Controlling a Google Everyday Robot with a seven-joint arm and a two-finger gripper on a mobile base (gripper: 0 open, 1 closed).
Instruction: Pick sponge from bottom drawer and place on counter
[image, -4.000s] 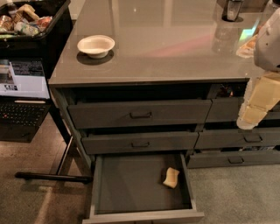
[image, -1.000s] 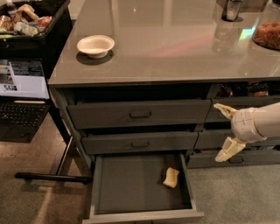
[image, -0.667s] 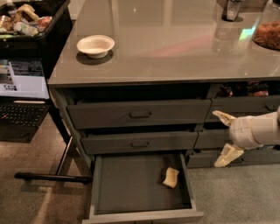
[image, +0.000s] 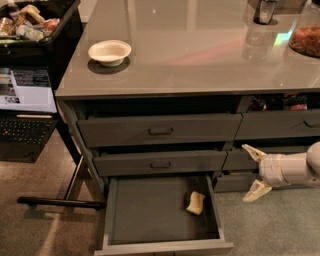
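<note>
The pale yellow sponge (image: 195, 203) lies on the floor of the bottom drawer (image: 160, 212), near its right wall. The drawer is pulled out of the left stack. My gripper (image: 250, 172) comes in from the right edge, in front of the right stack's lower drawers. It is open and empty, with its cream fingers spread apart. It is to the right of the sponge and above it, not touching it. The glossy grey counter (image: 200, 55) spans the top of the cabinet.
A white bowl (image: 109, 52) sits on the counter's left side. A dark cup (image: 265, 12) and a jar of orange snacks (image: 306, 39) stand at the back right. A black bin of snacks (image: 35, 25) and a laptop (image: 25, 107) are at the left.
My gripper has come down from counter height at the right edge and turned its fingers leftward. Over the last second it drifted lower. The sponge has not moved.
</note>
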